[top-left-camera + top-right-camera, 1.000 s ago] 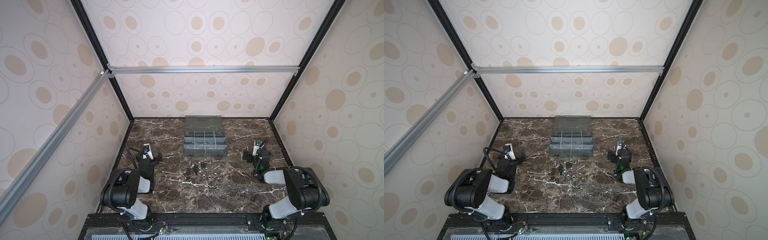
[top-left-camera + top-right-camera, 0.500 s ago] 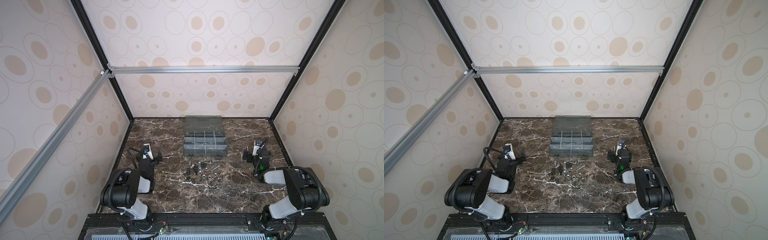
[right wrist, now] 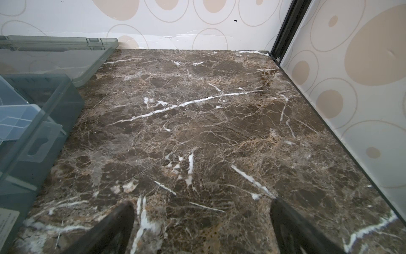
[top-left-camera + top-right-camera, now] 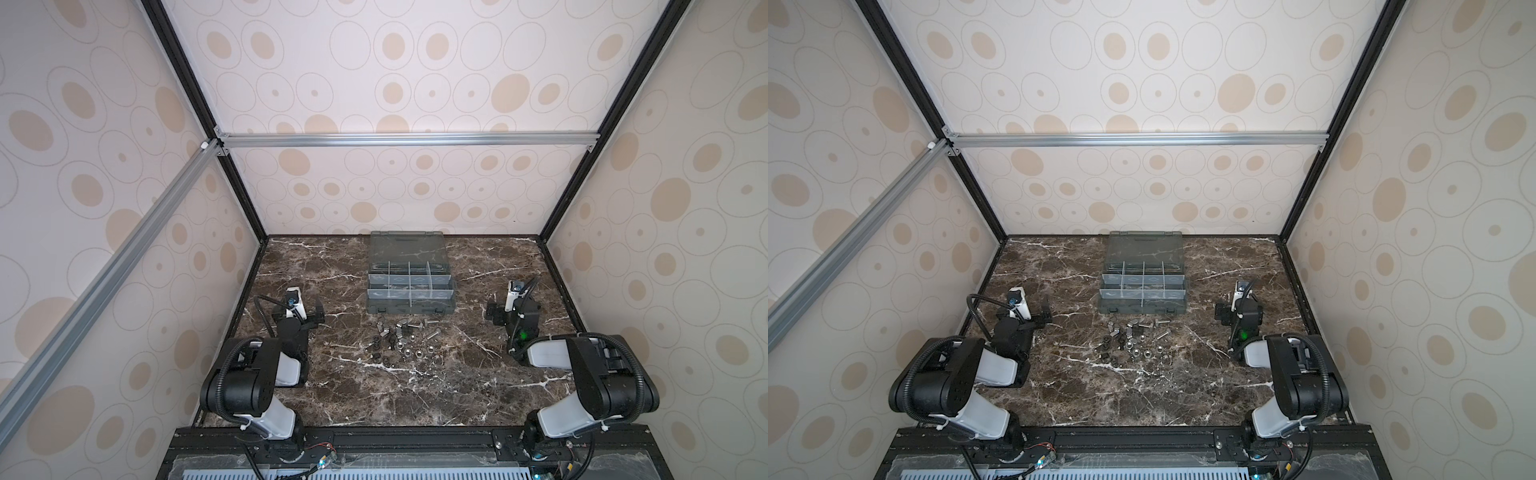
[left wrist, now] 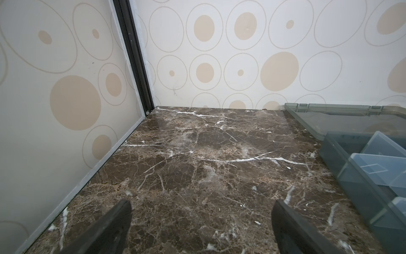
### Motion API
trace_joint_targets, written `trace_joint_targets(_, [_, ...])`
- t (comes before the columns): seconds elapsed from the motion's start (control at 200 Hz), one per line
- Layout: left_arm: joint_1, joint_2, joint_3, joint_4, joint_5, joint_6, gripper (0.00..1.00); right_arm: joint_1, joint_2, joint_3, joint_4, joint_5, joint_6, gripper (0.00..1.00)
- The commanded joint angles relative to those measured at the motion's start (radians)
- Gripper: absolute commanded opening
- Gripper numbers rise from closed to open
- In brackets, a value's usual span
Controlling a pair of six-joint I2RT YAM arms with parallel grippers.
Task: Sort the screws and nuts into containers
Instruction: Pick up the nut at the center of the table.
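A brown marble desk (image 4: 478,386) bears an open organiser box (image 4: 409,308) and, between the grippers, loose screws (image 4: 434,333) and nuts (image 4: 408,353).

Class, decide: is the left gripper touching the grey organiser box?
Apart. In the left wrist view, bare marble tabletop lies between the left gripper and the organiser box.
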State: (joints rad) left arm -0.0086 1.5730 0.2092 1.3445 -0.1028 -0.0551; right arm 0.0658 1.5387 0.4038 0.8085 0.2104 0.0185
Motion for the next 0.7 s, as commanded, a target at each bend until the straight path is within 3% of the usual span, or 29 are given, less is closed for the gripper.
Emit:
trace_joint_targets(0.0, [-0.003,0.009,0.021,0.002,0.002,0.016,0.99,-0.005,0.005,0.013,0.000,0.010,0.006,1.00])
trace_joint_targets(0.2, [-0.004,-0.004,0.011,0.019,-0.006,0.017,0.99,-0.004,-0.006,0.001,0.019,0.006,0.000,0.99])
trace_joint_targets(0.25, [-0.004,-0.084,0.053,-0.143,-0.028,0.007,0.99,-0.001,-0.030,0.002,0.024,0.064,0.007,0.98])
trace_joint_targets(0.29, [-0.004,-0.169,0.161,-0.415,-0.063,-0.023,0.99,0.010,-0.110,0.056,-0.179,0.104,0.020,0.98])
trace_joint_targets(0.345, [-0.004,-0.224,0.333,-0.791,-0.092,-0.066,0.99,0.010,-0.198,0.167,-0.489,0.057,0.032,1.00])
trace_joint_targets(0.4, [-0.005,-0.258,0.431,-1.005,-0.032,-0.085,0.99,0.028,-0.252,0.240,-0.656,0.031,0.044,1.00])
trace_joint_targets(0.505, [-0.026,-0.398,0.407,-1.098,0.081,-0.165,0.99,0.095,-0.333,0.335,-0.891,-0.032,0.071,1.00])
trace_joint_targets(0.695, [-0.106,-0.678,0.275,-1.210,0.146,-0.340,0.99,0.251,-0.440,0.422,-1.188,-0.158,0.194,1.00])
